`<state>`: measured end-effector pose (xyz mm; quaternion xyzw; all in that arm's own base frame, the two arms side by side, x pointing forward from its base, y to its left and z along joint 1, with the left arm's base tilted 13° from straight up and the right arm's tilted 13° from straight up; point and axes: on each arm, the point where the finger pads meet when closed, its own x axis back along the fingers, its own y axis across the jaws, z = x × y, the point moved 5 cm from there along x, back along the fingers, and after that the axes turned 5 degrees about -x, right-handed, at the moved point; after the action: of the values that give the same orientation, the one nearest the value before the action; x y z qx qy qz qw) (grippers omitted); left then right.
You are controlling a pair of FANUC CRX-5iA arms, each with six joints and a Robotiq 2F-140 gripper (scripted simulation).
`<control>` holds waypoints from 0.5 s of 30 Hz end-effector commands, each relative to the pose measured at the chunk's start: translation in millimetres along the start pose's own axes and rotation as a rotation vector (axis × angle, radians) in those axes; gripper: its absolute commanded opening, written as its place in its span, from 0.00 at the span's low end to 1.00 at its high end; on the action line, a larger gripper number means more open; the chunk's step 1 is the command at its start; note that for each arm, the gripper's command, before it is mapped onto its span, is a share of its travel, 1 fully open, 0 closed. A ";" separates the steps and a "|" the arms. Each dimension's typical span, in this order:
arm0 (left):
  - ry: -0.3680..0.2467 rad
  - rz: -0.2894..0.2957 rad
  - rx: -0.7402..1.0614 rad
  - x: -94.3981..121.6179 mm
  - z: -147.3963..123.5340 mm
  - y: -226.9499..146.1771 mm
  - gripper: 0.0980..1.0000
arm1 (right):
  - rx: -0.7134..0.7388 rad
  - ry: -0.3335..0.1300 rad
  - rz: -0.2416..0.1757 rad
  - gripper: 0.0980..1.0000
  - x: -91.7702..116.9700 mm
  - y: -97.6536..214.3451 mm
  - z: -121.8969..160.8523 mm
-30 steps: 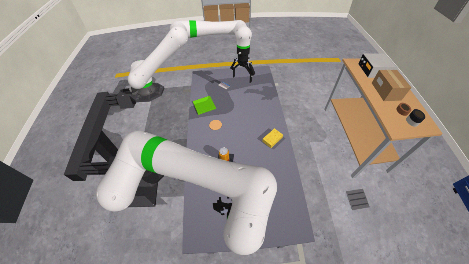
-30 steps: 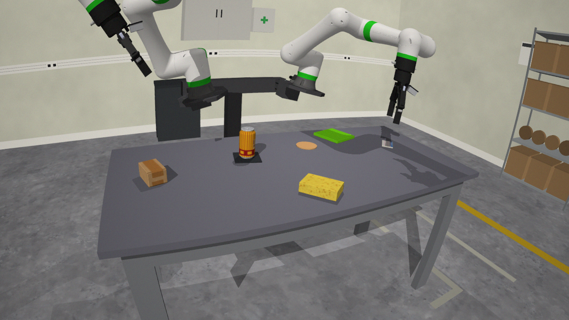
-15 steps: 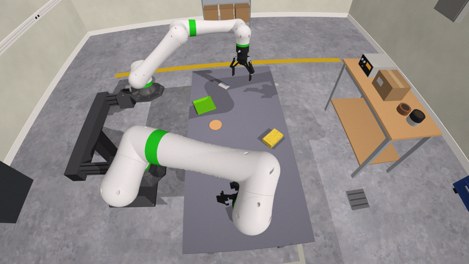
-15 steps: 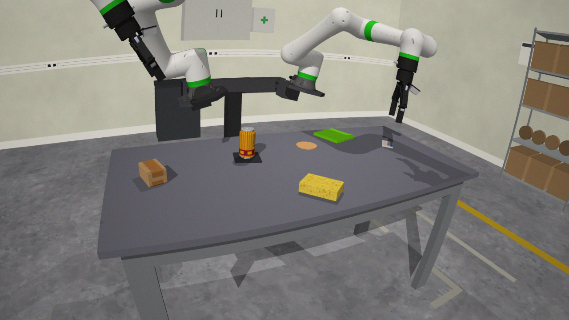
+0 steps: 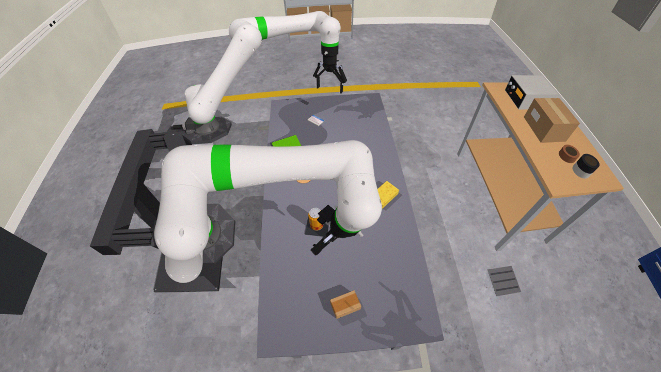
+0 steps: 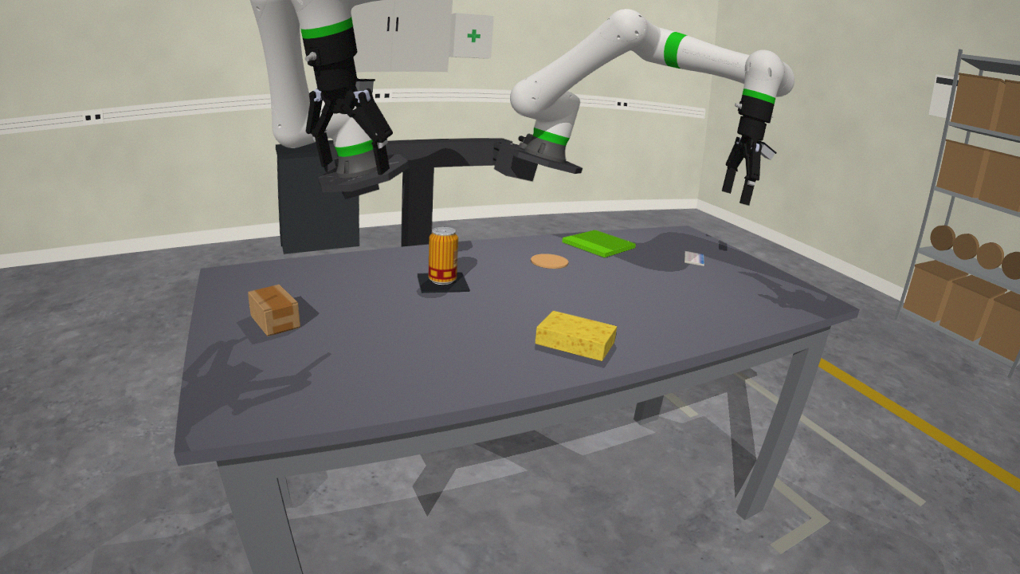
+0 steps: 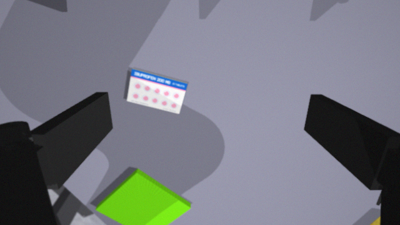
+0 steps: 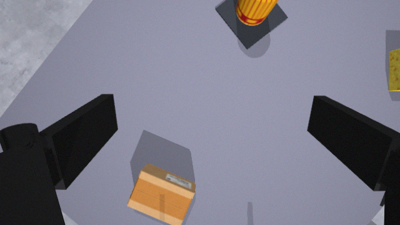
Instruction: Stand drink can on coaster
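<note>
Currently the can (image 5: 315,219) (image 6: 442,255) (image 8: 255,10) is upright on the square coaster (image 5: 308,230) (image 6: 426,283) (image 8: 247,39), black, itself flat on the table (image 5: 295,323) (image 6: 399,378) (image 7: 265,62) (image 8: 203,78). Can: orange and yellow stripes, red band low down, silver top.

Cork coaster (image 5: 303,181) (image 6: 549,261): round, tan, flat on the table, apart from the can, nothing on it in the exterior view. From the top, mostly hidden by the right arm. Can not on it; placement undone.

Right gripper (image 5: 320,232) (image 6: 354,160) (image 8: 212,112): fingers spread wide, nothing between them, raised above the table. Its wrist view has the can at the upper edge, cut off by the frame.

Left gripper (image 5: 330,88) (image 6: 736,191) (image 7: 208,110): fingers also wide apart and holding nothing, high up by the far end in the top view.

Other items: green slab (image 5: 286,140) (image 6: 598,242) (image 7: 144,198) near the cork coaster; ibuprofen pack (image 5: 316,120) (image 6: 693,258) (image 7: 156,91) lying flat beyond it, partly in shadow; yellow sponge (image 5: 388,193) (image 6: 576,335) (image 8: 395,72) well apart from the can; small carton (image 5: 345,304) (image 6: 273,309) (image 8: 162,195) towards the opposite end from the pack.
</note>
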<state>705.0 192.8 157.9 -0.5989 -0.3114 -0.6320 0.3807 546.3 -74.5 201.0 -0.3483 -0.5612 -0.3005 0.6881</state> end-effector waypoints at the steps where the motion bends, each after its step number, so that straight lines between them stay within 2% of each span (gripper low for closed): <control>1: 0.003 -0.009 0.039 19.6 34.3 -58.2 1.00 | 0.230 -0.159 0.020 1.00 -45.3 23.1 55.8; 7: 0.005 -0.011 0.077 39.4 65.6 -129.0 1.00 | 0.439 -0.283 0.044 1.00 -89.9 40.3 107.2; 9: 0.005 -0.011 0.077 39.4 65.6 -129.0 1.00 | 0.439 -0.283 0.044 1.00 -89.9 40.3 107.2; 10: 0.006 -0.011 0.093 49.1 78.1 -164.3 1.00 | 0.491 -0.328 0.043 1.00 -111.4 48.9 131.4; 15: 0.009 -0.011 0.125 64.2 92.4 -221.5 1.00 | 0.491 -0.328 0.043 1.00 -145.5 66.2 167.9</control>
<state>601.3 340.4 222.8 -0.5772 -0.3434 -0.6176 0.4092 491.7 56.7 104.9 -0.2211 -0.6851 -0.0881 0.6885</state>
